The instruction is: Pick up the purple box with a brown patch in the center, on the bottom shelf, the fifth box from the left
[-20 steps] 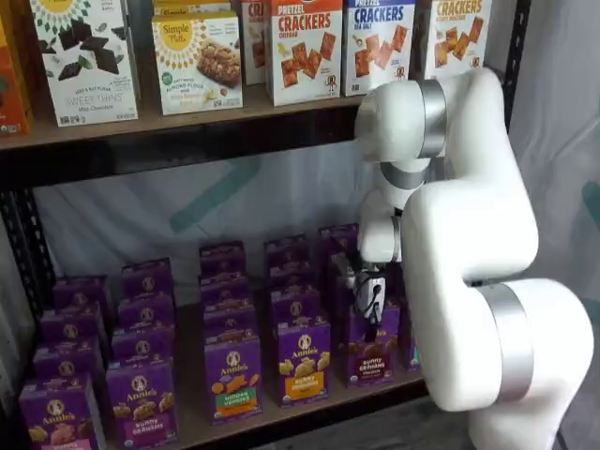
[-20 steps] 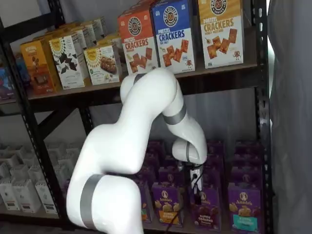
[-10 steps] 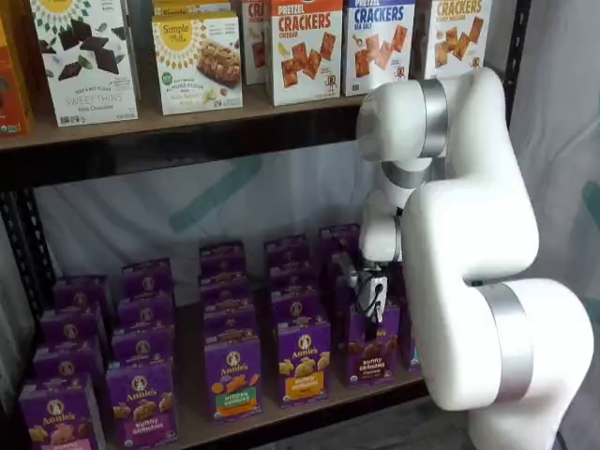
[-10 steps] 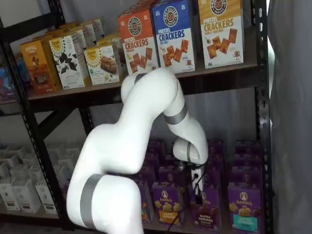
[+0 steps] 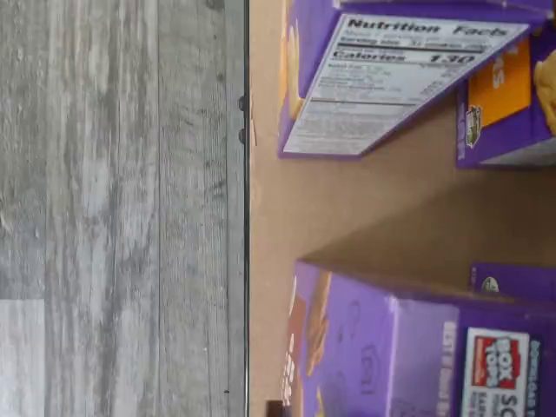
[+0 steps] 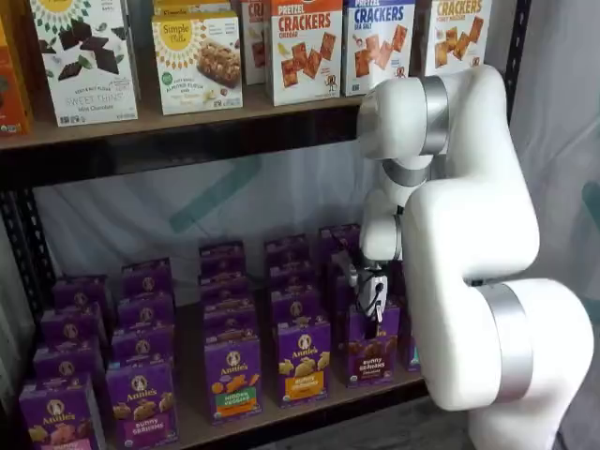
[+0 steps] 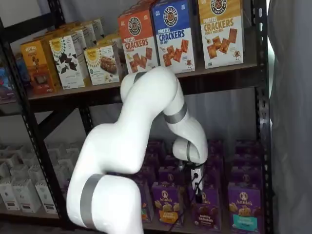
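Note:
The purple box [image 6: 368, 352] with dark brown cookies and "bunny grahams" lettering stands at the front of the bottom shelf [image 6: 190, 394], and it shows in both shelf views [image 7: 206, 213]. My gripper [image 6: 369, 305] is down at the box, its black fingers pointing down, and it also shows in a shelf view [image 7: 197, 184]. No gap between the fingers can be made out, and they are closing on the box. The wrist view shows the shelf board [image 5: 347, 208] and a purple carton top [image 5: 391, 347] seen from above.
Rows of purple Annie's cartons fill the shelf, with an orange-yellow panel carton [image 6: 303, 361] to the left of the target and a teal-patch carton [image 7: 243, 214] to its right. Cracker boxes [image 6: 305, 47] stand on the shelf above. The wrist view shows a grey floor [image 5: 113, 208] beyond the black rail.
The gripper has kept its height and stayed at the box. The arm's upper links have shifted a little.

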{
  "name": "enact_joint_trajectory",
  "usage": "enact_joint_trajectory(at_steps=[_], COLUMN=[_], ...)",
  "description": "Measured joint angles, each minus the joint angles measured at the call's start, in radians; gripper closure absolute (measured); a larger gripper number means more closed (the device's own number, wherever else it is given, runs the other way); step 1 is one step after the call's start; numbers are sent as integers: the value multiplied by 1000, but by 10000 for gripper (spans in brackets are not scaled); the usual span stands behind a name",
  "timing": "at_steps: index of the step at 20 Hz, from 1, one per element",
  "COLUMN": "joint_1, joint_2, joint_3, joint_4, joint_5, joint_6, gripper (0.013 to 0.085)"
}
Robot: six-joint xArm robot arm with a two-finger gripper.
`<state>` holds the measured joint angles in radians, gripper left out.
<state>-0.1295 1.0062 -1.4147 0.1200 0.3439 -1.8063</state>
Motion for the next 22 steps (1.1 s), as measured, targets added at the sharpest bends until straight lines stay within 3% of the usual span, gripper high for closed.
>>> enact_joint_trajectory(at_steps=[3, 5, 12, 17, 22], joint_1=[1, 2, 2, 0, 2], joint_2=[-4, -7, -16, -20, -26], joint_3=[4, 6, 21, 29, 35], joint_4=[10, 17, 22, 25, 14], joint_5=[5, 10, 3, -2, 3], joint_6=[-8, -13, -19, -23, -11], gripper=[450, 530, 530, 650, 650])
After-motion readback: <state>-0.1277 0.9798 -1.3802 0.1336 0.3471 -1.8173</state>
